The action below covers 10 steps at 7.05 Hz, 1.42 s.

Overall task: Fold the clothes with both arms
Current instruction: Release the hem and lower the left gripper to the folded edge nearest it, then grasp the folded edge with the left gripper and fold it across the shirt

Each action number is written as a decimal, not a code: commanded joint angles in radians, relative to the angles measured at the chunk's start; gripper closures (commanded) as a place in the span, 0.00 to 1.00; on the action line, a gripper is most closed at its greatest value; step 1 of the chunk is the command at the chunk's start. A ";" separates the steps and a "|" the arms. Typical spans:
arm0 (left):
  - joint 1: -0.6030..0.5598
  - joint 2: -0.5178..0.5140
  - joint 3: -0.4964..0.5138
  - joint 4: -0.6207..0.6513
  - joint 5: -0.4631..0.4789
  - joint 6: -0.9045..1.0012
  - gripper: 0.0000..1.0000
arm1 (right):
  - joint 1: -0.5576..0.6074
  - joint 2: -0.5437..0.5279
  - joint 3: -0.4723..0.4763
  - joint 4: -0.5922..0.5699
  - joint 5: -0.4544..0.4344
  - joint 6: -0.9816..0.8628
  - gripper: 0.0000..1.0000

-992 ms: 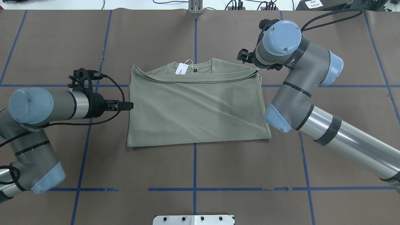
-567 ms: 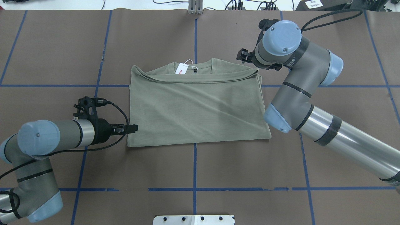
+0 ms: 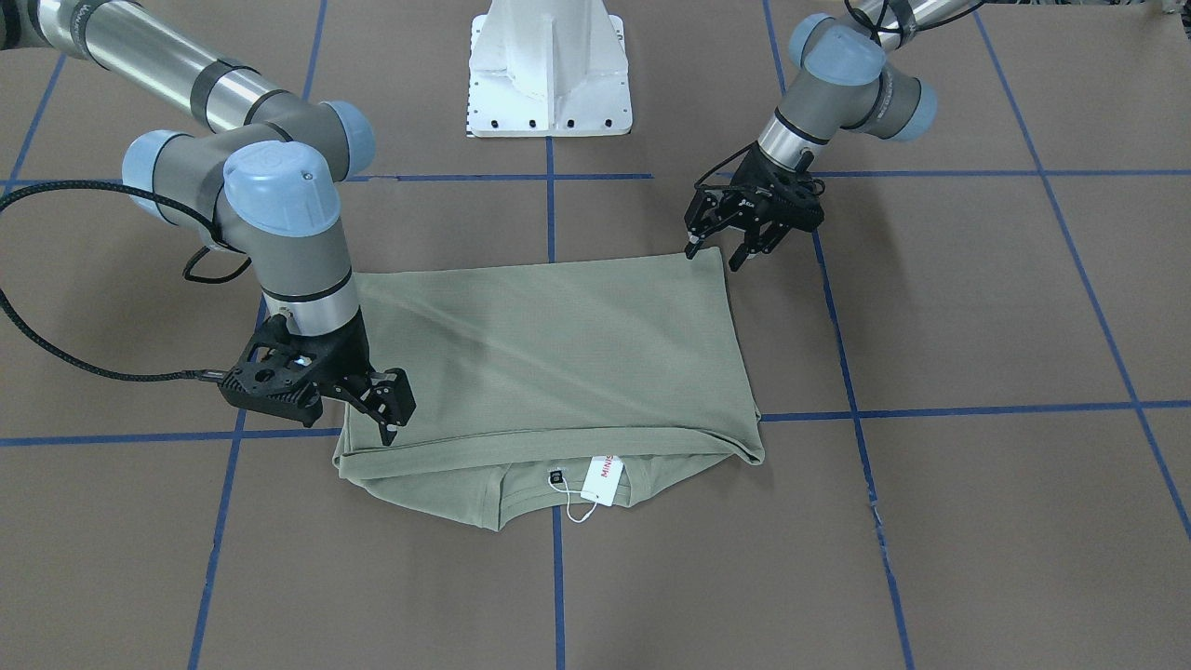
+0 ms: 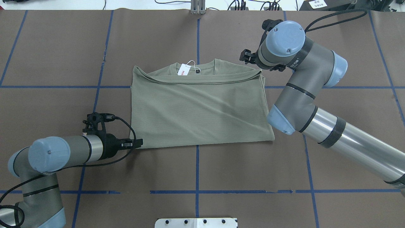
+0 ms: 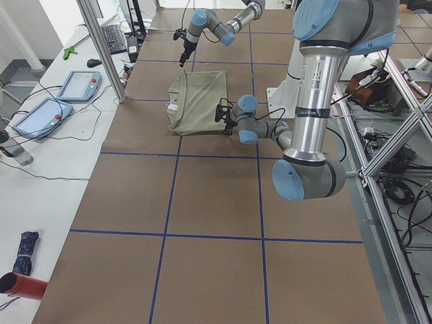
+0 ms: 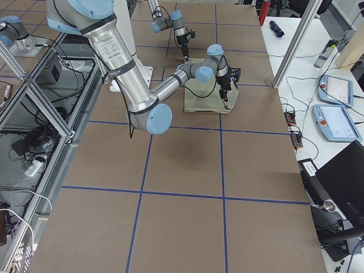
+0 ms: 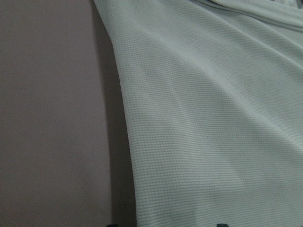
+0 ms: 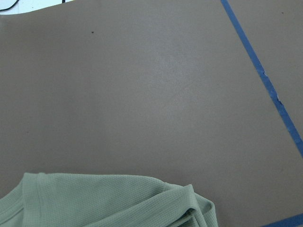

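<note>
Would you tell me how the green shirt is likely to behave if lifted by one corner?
The shirt will probably droop and unfold: it is thin knit lying in soft folded layers with diagonal creases. It looks light, so a push would likely bunch it rather than slide it whole.

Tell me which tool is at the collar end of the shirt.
The right tool, over the shirt corner beside the collar and white tag. The left tool sits at the hem corner diagonally opposite.

A brown-covered desk (image 4: 253, 164) is gridded with blue tape (image 4: 196, 171); a white pedestal (image 3: 549, 65) is set at one long edge
</note>
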 commanded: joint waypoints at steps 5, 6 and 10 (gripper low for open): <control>-0.051 0.039 -0.016 0.006 -0.007 0.126 1.00 | -0.003 0.000 0.000 0.002 -0.002 0.001 0.00; -0.135 0.033 0.013 0.015 -0.009 0.213 1.00 | -0.005 0.001 0.000 0.002 -0.002 0.002 0.00; -0.433 -0.316 0.432 0.086 -0.013 0.470 1.00 | -0.028 0.010 0.003 0.002 -0.004 0.025 0.00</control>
